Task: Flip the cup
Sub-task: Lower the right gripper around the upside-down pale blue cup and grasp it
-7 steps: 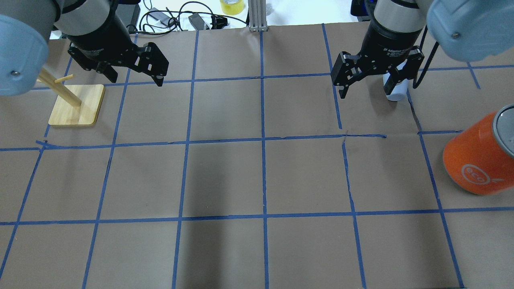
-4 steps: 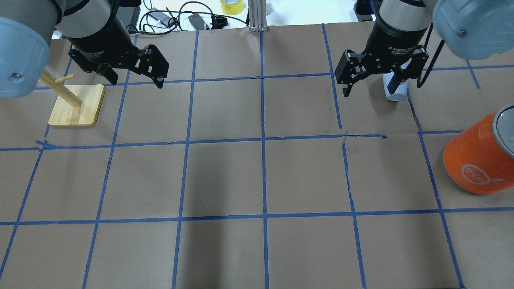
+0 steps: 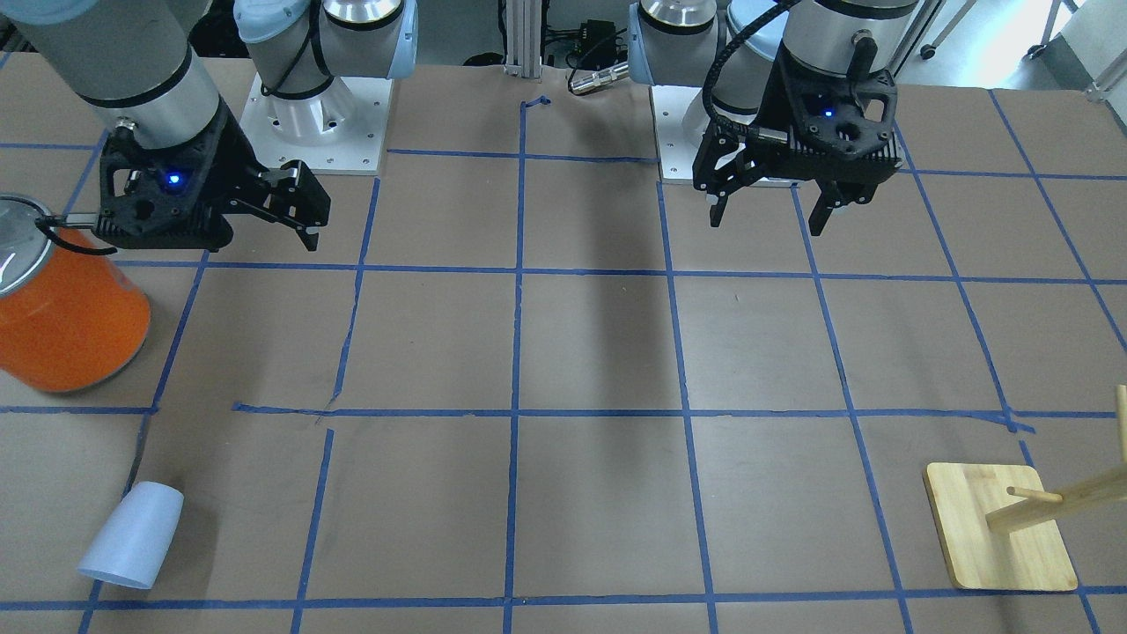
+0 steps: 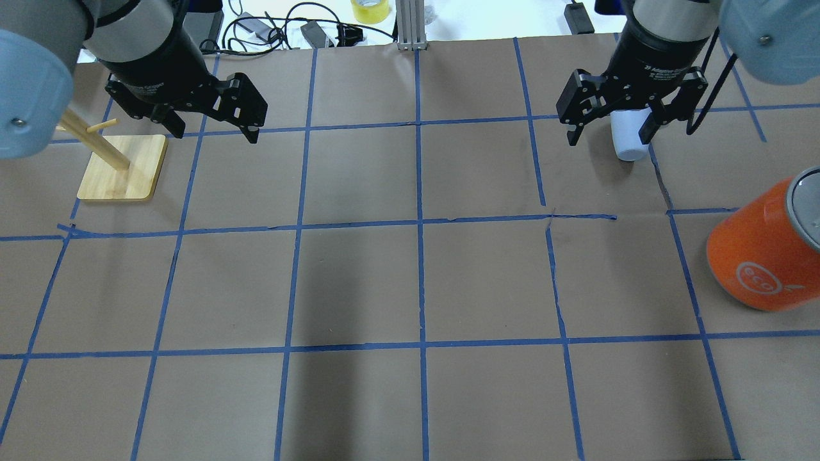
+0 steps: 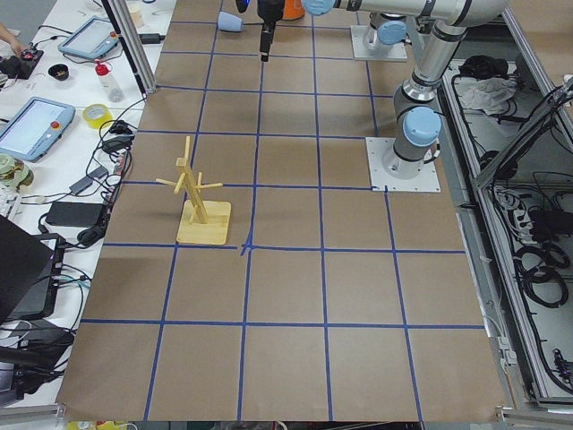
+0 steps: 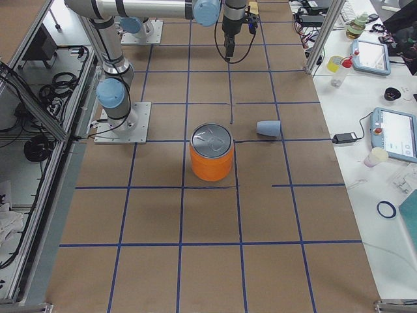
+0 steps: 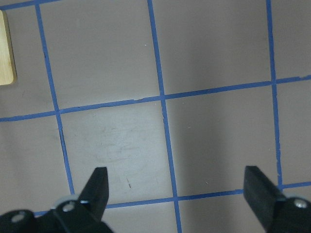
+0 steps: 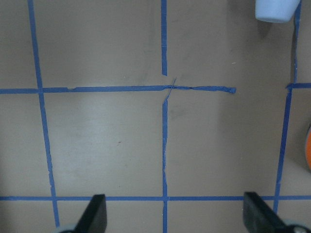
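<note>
The cup (image 3: 132, 535) is a small pale blue-white tumbler lying on its side on the brown paper. In the overhead view (image 4: 629, 142) my right gripper partly covers it. It also shows in the exterior right view (image 6: 268, 128) and at the top edge of the right wrist view (image 8: 276, 9). My right gripper (image 4: 606, 141) is open and empty, held above the table, well to the side of the cup. My left gripper (image 4: 215, 134) is open and empty above the far left of the table (image 3: 766, 224) (image 7: 177, 187).
A large orange can (image 4: 762, 256) with a metal lid stands at the right edge, near the cup (image 3: 66, 326). A wooden peg stand (image 4: 122, 168) (image 3: 999, 528) stands at the far left by my left gripper. Cables and a tape roll (image 4: 370, 9) lie beyond the table's far edge.
My right gripper has moved to the right and toward the table's far side, still open, but it is not yet over the cup. The left gripper has barely shifted. The cup has not moved.
</note>
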